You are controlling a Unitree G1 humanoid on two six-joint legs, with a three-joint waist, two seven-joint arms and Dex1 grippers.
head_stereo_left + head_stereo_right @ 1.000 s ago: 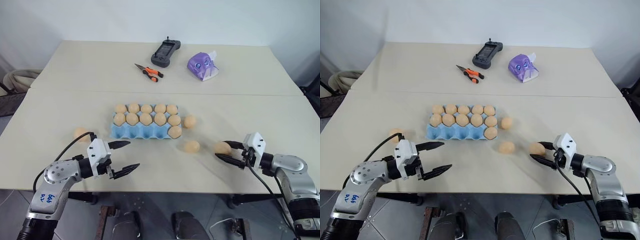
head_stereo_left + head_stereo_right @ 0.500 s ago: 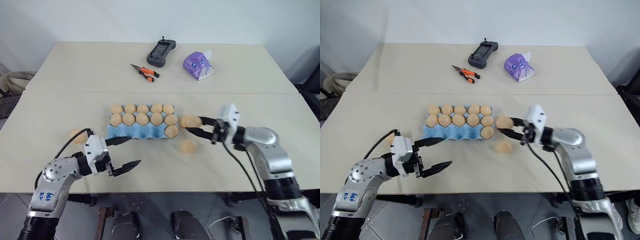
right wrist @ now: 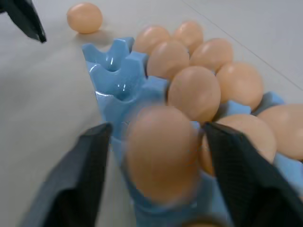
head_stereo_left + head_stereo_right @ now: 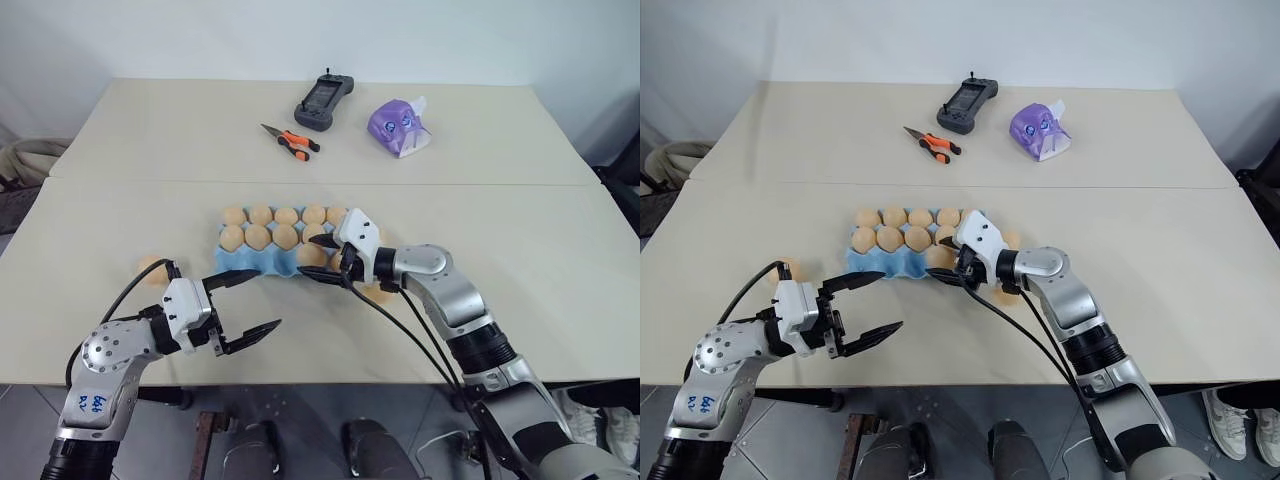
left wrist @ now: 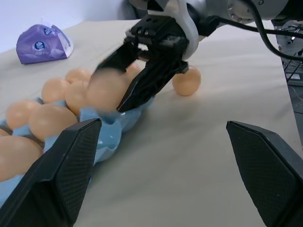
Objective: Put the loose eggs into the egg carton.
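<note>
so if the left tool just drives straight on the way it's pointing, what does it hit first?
Probably the right tool, which hangs over the near row of the light-blue moulded egg carton straight between the left tool's open fingers. The carton's near edge sits just below that line, so depth leaves this uncertain.

Beige table (image 4: 520, 230), egg carton (image 4: 255, 262), pliers (image 4: 289, 141), remote (image 4: 322, 98)

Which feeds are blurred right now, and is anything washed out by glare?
Right wrist view: the egg between the right end effector's fingers is smeared, while the eggs behind it are sharper. Left wrist view: the same egg is blurred; the egg carton is clear. Head views: evenly lit, soft shadows, no glare on the table.
</note>
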